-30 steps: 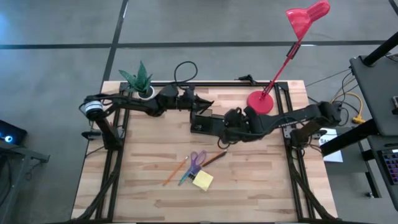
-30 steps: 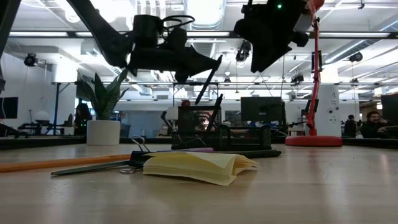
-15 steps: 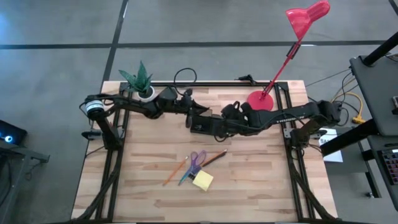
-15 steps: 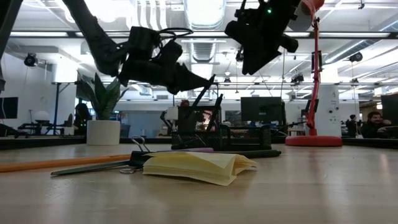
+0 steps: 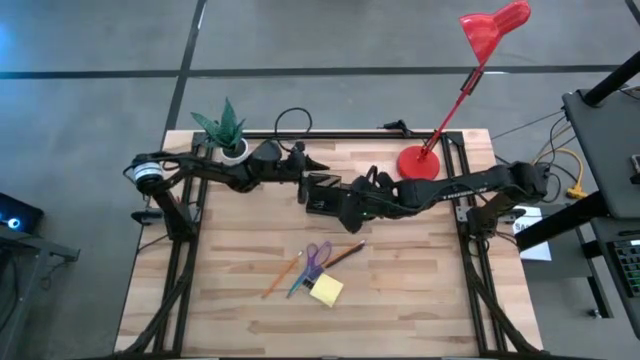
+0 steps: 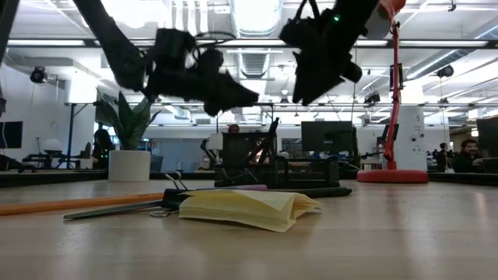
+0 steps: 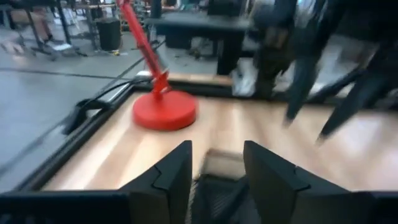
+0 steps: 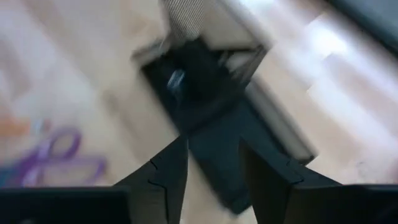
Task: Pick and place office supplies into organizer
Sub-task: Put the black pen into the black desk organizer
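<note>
The organizer [image 5: 328, 197] stood on the wooden table [image 5: 420, 290], just beside the round base of the red lamp [image 5: 419, 163] and well apart from the potted plant [image 5: 227, 132]. The left gripper [image 5: 312, 165] hovered over the organizer's plant-side end, its fingers [image 7: 171, 174] parted with nothing between them. The right gripper [image 5: 345, 205] hung above the organizer's lamp-side half, fingers [image 8: 163, 177] likewise spread and gripping nothing. In the low view a dark pen [image 6: 268, 136] leaned upright inside the organizer. Nearer the table's front edge than the organizer lay the remaining supplies: purple-handled scissors [image 5: 315, 258], a yellow sticky-note pad [image 5: 326, 290] just beside them, an orange pencil [image 5: 281, 275], and a darker pencil [image 5: 344, 256].
</note>
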{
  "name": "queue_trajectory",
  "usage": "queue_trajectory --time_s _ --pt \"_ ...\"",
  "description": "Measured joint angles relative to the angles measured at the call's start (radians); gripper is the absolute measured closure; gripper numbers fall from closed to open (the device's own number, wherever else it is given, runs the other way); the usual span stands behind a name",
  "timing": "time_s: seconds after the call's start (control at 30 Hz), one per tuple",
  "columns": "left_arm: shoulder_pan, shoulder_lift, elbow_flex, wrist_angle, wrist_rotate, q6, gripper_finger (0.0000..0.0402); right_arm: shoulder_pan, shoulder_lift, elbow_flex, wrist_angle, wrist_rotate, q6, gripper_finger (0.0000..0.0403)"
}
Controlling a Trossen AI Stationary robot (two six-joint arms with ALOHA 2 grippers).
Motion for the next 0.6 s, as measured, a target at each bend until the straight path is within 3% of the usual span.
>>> queue_trajectory --time_s 0.1,0.23,0.3,0.43,0.6 --pt "-0.044 -0.074 -0.006 -0.065 0.006 -0.084 0.0266 0.009 0.0 -0.051 -0.001 -0.142 -0.083 0.0262" --pt "-0.125 -0.179 -0.007 -0.279 0.001 -0.1 0.0266 0.043 0.0 -0.126 -0.001 -0.294 -0.239 0.0259" --pt "-0.174 -0.235 -0.007 -0.396 -0.025 -0.101 0.0266 0.065 0.0 -0.154 0.002 -0.328 -0.325 0.026" --pt "-0.278 -0.318 -0.008 -0.612 -0.185 -0.155 0.0266 0.102 0.0 -0.189 0.037 -0.336 -0.423 0.0264" --pt "-0.388 -0.369 -0.018 -0.668 -0.28 -0.294 0.0266 0.145 0.0 -0.221 0.142 -0.381 -0.55 0.0268"
